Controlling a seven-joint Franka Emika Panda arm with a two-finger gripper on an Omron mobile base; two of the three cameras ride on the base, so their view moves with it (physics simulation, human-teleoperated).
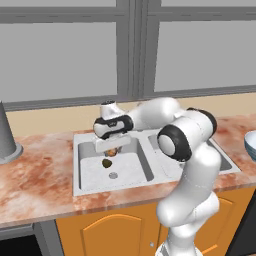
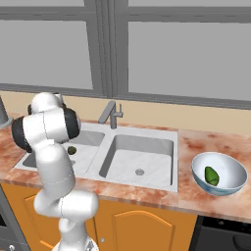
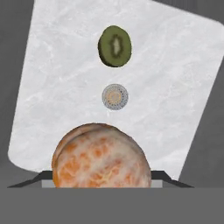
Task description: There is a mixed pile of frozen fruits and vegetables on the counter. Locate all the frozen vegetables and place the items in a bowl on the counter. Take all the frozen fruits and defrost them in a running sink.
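My gripper (image 1: pixel 113 151) hangs low over the left basin of the grey sink (image 1: pixel 77 150), shut on the orange-tan ball (image 3: pixel 101 157); the ball hides the fingertips in the hand view. The dark olive piece (image 3: pixel 114 46) lies on the basin floor just beyond the round drain (image 3: pixel 115 96); it is also visible below the hand (image 1: pixel 106 163) and beside the arm (image 2: pixel 71 150). The pale bowl (image 2: pixel 219 172) stands on the pink counter (image 2: pixel 196 144) right of the sink, with the bright green oblong (image 2: pixel 212 175) inside. The mushroom is hidden from view.
The grey angular faucet (image 2: pixel 112 115) rises behind the divider between the basins. A grey tapered pot (image 1: pixel 5 135) stands on the counter at the far left. Windows and a beige ledge run behind the sink. The bowl's edge (image 1: pixel 250 142) shows at the right.
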